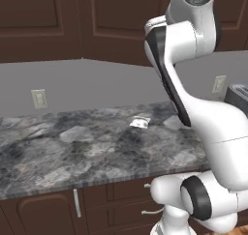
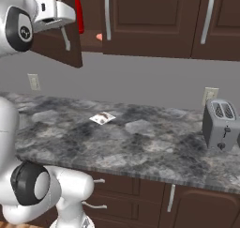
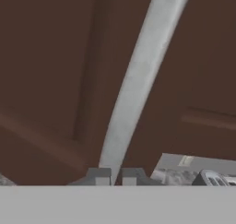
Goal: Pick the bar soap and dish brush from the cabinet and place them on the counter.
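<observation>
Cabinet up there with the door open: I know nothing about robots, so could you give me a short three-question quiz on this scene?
1. True or false: the toaster stands on the counter.
2. Which of these stands inside the open cabinet? A) red bottle B) kettle C) mug
3. What colour is the bar soap on the cabinet shelf?

Key: 1 true; 2 A; 3 pink.

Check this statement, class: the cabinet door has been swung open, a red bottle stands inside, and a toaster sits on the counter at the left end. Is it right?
One detail is wrong. In the right base view the toaster sits at the right end of the counter, not the left. The rest holds: the cabinet door is swung open and the red bottle stands inside.
</observation>
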Controlling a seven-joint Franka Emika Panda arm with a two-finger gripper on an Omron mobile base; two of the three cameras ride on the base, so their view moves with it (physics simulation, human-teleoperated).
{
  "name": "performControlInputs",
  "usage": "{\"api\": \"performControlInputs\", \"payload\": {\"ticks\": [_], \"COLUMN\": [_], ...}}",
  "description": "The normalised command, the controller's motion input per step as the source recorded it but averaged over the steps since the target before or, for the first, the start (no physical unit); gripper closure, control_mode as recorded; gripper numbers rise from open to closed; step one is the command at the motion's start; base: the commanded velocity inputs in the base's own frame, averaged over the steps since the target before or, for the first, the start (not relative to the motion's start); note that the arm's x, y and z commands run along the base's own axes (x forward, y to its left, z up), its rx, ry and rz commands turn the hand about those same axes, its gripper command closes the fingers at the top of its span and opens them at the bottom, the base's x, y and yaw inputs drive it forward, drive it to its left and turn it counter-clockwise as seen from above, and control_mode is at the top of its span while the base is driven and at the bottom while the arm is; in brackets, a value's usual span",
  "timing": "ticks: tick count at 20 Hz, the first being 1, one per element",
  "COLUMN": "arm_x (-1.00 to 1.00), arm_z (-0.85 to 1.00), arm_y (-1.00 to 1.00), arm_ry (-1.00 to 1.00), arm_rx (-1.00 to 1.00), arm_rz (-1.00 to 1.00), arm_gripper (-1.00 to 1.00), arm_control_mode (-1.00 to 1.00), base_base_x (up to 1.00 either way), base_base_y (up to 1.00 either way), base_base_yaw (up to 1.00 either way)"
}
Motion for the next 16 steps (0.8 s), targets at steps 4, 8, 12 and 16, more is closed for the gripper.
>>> {"api": "performControlInputs", "payload": {"ticks": [4,8,12,16], "arm_x": [-0.48,-0.31,-0.03,0.00], "arm_z": [0.08,0.12,0.20,0.15], "arm_y": [0.05,-0.07,-0.24,-0.31], "arm_ry": [0.01,0.01,0.03,0.05], "arm_rx": [-0.03,-0.02,0.00,0.01], "arm_rz": [-0.08,-0.05,0.00,0.07], "arm_gripper": [1.00,1.00,1.00,1.00], "arm_control_mode": [-1.00,-1.00,-1.00,-1.00], "base_base_x": [0.00,0.00,0.00,0.00], "base_base_y": [0.00,0.00,0.00,0.00], "base_base_yaw": [0.00,0.00,0.00,0.00]}}
